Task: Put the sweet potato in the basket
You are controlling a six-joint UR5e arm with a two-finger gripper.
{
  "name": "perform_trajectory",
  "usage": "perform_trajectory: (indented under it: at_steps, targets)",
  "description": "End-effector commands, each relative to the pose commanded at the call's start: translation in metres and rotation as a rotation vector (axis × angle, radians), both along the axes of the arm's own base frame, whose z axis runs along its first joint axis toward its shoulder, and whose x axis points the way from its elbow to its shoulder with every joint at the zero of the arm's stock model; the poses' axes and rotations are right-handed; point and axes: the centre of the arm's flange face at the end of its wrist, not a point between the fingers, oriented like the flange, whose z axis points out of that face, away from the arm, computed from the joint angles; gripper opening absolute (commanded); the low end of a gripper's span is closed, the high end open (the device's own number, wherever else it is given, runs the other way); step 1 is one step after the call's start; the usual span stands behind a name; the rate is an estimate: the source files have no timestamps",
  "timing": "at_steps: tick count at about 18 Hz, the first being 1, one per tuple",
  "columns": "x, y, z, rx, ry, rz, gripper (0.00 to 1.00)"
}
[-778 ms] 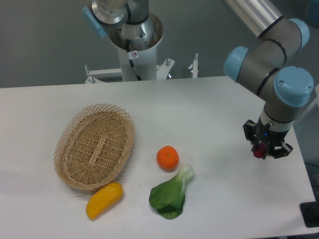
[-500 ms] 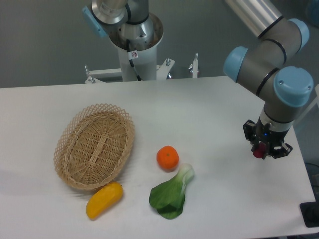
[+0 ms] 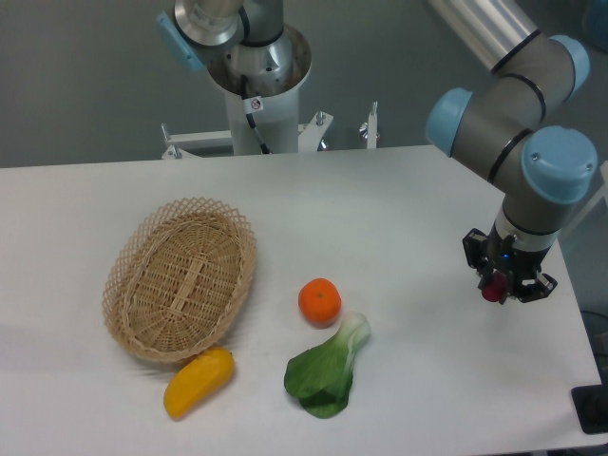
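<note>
**A:** Reddish-purple showed between the black fingers of the two-finger gripper. Was that the small reddish-purple sweet potato?

**B:** Logged as such. Only a small patch of it was visible; the rest sat hidden inside the gripper body. The fingers were clenched on the sweet potato, one to each side. Whether it touched the tabletop or hung clear of it could not be told from this view.

**A:** Position of the gripper?

**B:** Near the right edge of the white table, pointing down from the grey arm with light blue joint caps.

**A:** And the shallow oval wicker basket, light tan with a lacy looped rim?

**B:** On the left half of the table, well apart from the gripper. Nothing lay inside it.

**A:** Other items between the two?

**B:** Three. A round orange fruit stood roughly mid-table, right of the basket and apart from it. A green leafy vegetable with a pale stalk lay just in front of the fruit, stalk end close beside it. A yellow-orange oblong vegetable lay at the basket's near rim, its upper end close to or touching the weave; contact could not be confirmed.

**A:** Background?

**B:** A white pedestal stood behind the table's far edge.
</note>
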Motion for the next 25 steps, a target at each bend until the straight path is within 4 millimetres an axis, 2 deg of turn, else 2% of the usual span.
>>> perform_trajectory:
  at_steps: [2,7,12,15,19,22,25]
  targets:
    - [0.009,0.009,0.0,0.007,-0.005,0.007,0.32]
    - [0.042,0.048,-0.001,0.017,-0.015,0.044,0.32]
    - [0.091,0.078,-0.004,0.012,-0.036,0.061,0.32]
    - [0.14,0.093,0.001,0.008,-0.046,0.006,0.32]
    - [0.22,0.113,0.014,0.005,-0.051,-0.085,0.32]
    - [0.27,0.122,0.023,0.008,-0.052,-0.142,0.32]
    - [0.313,0.121,0.019,0.001,-0.066,-0.196,0.32]
